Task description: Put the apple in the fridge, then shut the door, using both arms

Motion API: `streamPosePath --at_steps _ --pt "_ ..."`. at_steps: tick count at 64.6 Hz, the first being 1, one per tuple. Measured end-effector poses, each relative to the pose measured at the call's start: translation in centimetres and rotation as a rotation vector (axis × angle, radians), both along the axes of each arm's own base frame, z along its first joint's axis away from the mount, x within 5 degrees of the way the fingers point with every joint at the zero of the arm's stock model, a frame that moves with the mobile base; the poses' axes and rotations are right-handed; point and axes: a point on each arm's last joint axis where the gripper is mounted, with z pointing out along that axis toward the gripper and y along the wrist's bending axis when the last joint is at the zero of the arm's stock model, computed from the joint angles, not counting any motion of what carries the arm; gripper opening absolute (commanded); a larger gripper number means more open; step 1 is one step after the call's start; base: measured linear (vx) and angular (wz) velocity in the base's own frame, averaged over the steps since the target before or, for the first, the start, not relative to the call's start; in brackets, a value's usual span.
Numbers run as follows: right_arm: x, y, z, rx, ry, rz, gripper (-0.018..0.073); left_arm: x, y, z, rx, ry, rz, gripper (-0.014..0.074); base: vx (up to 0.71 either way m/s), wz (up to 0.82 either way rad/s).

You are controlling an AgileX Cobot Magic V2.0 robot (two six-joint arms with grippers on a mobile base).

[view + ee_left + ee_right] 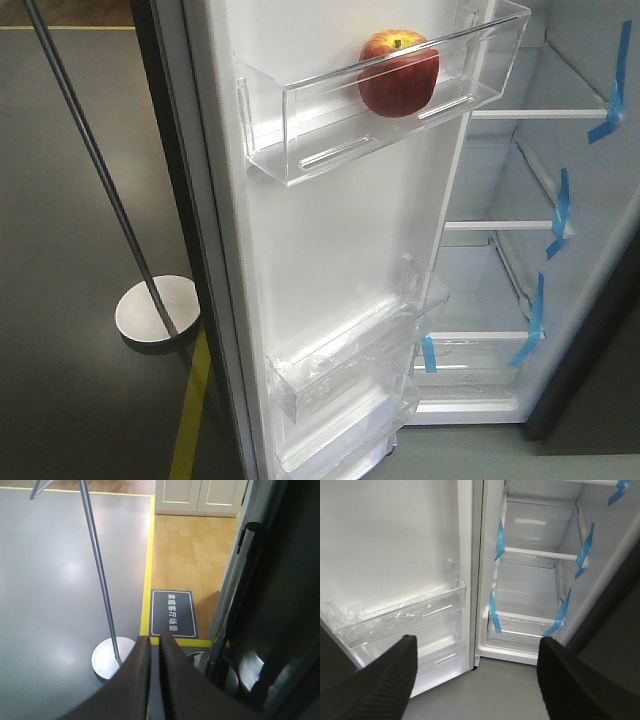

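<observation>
1. The tall dark grey fridge [500, 290], with white shelves taped in blue, stands open.
2. Its tall door [330, 250], white inside, is swung wide. We judge that closing it is the step in hand.
3. The door's upper clear plastic bin [300, 140] holds the round red apple [398, 72], so the placing looks done.
4. Our right gripper [475, 647] is spread wide and empty before the lower bins. Our left gripper [155, 642] is pinched together on nothing, beside the door's dark outer edge.
5. Next we need a steady push on the door's outer face, gentle enough that the apple stays put.
</observation>
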Motion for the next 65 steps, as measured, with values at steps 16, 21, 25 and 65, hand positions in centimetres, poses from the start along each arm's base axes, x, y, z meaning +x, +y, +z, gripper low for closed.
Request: streamPosePath --at_steps 16,21,25,65 --pt "0.0 0.0 0.0 0.0 0.001 0.0 0.0484 0.2 -0.1 0.5 0.084 -0.053 -0.042 0.061 0.0 0.0" --pt "0.0 0.0 0.0 0.0 0.001 0.0 0.0484 0.2 -0.1 0.6 0.088 -0.07 -0.046 0.0692 0.0 0.0" --pt "0.0 0.0 0.0 0.0 0.001 0.0 0.0484 0.2 -0.1 0.7 0.087 -0.071 -0.046 0.0725 0.0 0.0" --pt "0.0 0.0 0.0 0.0 0.002 0.0 0.0484 9.9 -1.2 2.1 -0.203 -0.118 -0.027 0.0625 0.0 0.0"
